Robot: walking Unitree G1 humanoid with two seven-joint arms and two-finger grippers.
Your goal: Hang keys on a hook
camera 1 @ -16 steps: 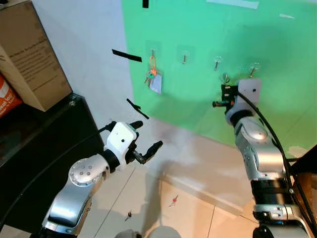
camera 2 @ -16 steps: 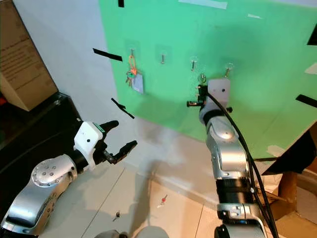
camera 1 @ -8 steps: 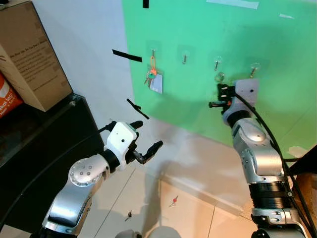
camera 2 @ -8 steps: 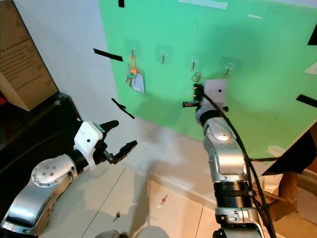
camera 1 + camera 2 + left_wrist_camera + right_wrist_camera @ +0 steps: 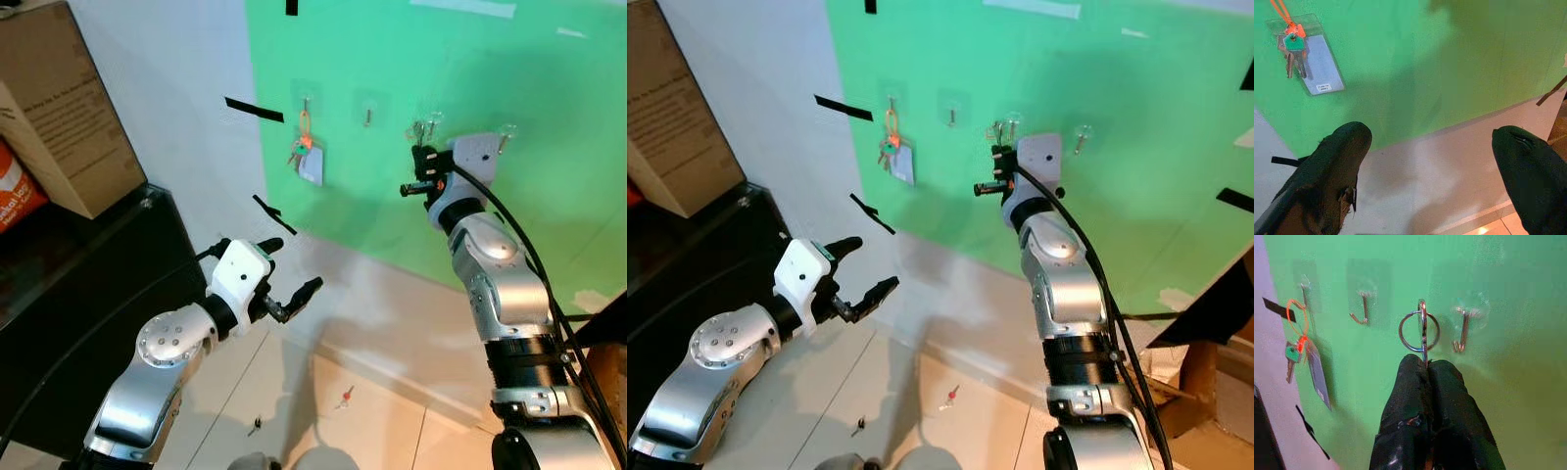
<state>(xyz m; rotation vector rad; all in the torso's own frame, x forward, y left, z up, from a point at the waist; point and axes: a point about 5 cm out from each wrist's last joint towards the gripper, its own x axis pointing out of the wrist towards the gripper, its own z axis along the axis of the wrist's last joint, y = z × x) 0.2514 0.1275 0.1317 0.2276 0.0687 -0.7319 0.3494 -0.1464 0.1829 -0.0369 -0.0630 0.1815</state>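
right tool [image 5: 1425, 363] pinches the key ring [image 5: 1419, 331] upright, just beside the third hook [image 5: 1463, 328]; left tool [image 5: 1430, 161] spread open, idle.

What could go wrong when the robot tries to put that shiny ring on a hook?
The right hand pinches the key ring by its bottom edge only, so it might twist or slip out and fall. The ring hangs between two hooks, not on either, so the hand could miss the hook tip. The hooks sit close together, so the ring might bump the wrong one.
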